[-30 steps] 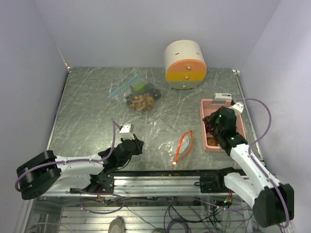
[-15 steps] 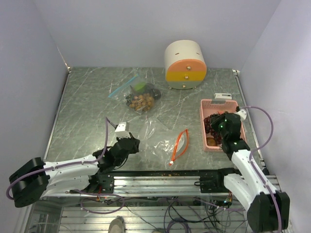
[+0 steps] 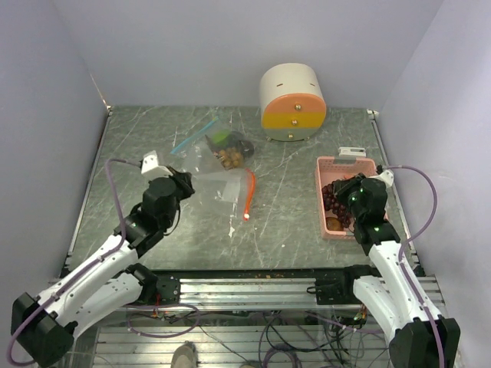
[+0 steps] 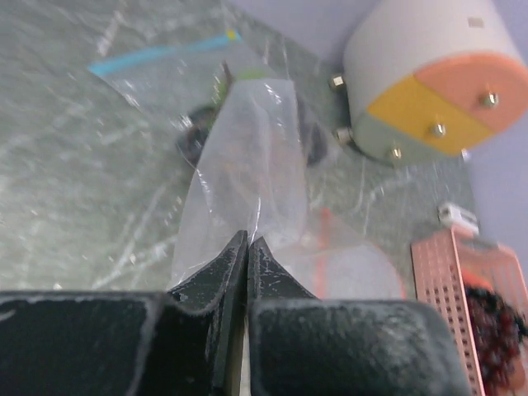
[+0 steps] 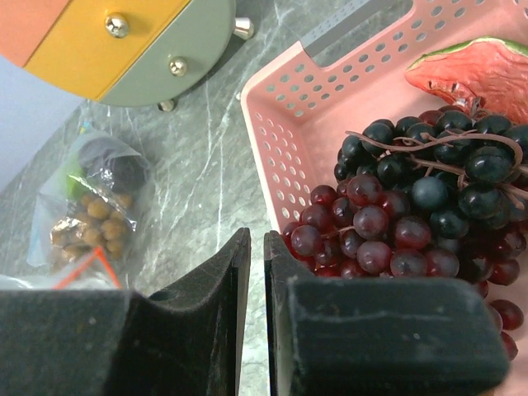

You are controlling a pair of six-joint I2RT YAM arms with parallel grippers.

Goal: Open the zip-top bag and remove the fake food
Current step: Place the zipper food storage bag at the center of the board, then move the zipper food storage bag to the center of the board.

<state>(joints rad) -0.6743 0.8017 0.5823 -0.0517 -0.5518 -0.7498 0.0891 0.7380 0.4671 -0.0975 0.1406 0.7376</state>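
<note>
My left gripper point(image 3: 182, 185) is shut on the film of a clear, empty-looking zip-top bag with an orange-red zip point(image 3: 249, 193) and holds it lifted; the film rises from my fingertips point(image 4: 247, 241). A second zip-top bag with a blue zip point(image 3: 221, 150) lies just beyond, holding a tan-brown grape bunch point(image 3: 229, 159), a green piece point(image 3: 221, 138) and something dark. My right gripper point(image 3: 341, 196) is slightly open and empty over the left wall of the pink basket point(image 5: 280, 157). In the basket lie dark purple and red grapes point(image 5: 396, 223) and a reddish piece point(image 5: 478, 66).
A round white drawer unit with an orange and yellow front point(image 3: 291, 102) stands at the back centre. The pink basket point(image 3: 321, 178) sits near the right table edge. Pale lavender walls close in both sides.
My left arm swung from the near edge to the left middle, dragging the orange-zip bag back toward the blue-zip bag. My right gripper shifted slightly over the basket.
</note>
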